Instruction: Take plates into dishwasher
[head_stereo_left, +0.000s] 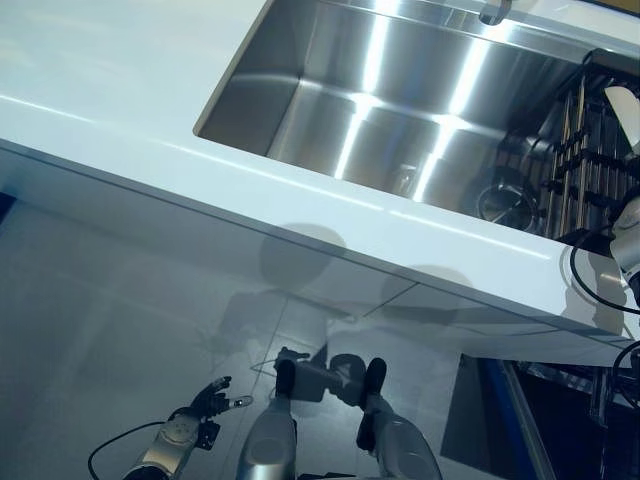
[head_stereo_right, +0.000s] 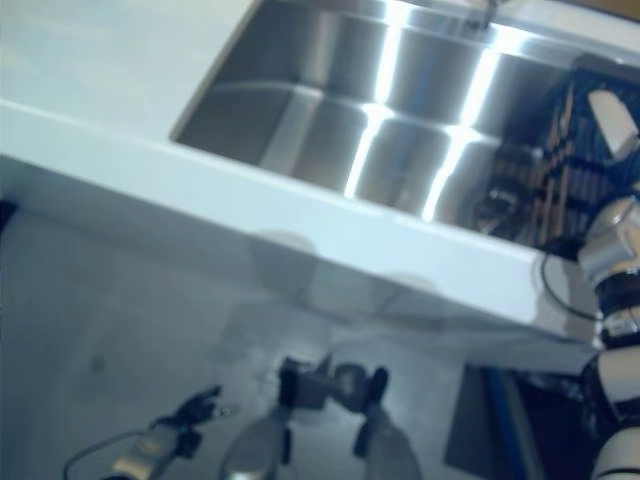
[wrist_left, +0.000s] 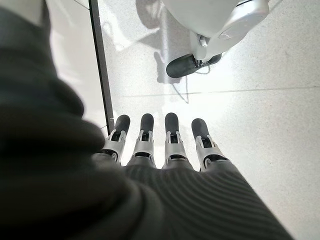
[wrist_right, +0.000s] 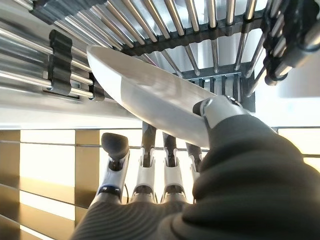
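The plate (wrist_right: 150, 95) hides the right robot hand (wrist_right: 150, 175) fingertips, and the rack (head_stereo_left: 585, 160) runs off the head views' right edge.

We count one white plate (wrist_right: 150, 97), standing in the one dark wire rack (wrist_right: 165, 30) that sits at the right end of the sink; the eye views show only its rim. There is one steel sink (head_stereo_left: 400, 110) sunk into the one white bench (head_stereo_left: 120, 110), with one drain (head_stereo_left: 503, 200) in its floor. Two hands show: the left hand (wrist_left: 160, 145) low over the floor, the right hand (wrist_right: 145, 172) pinching the plate with fingers behind and thumb in front.
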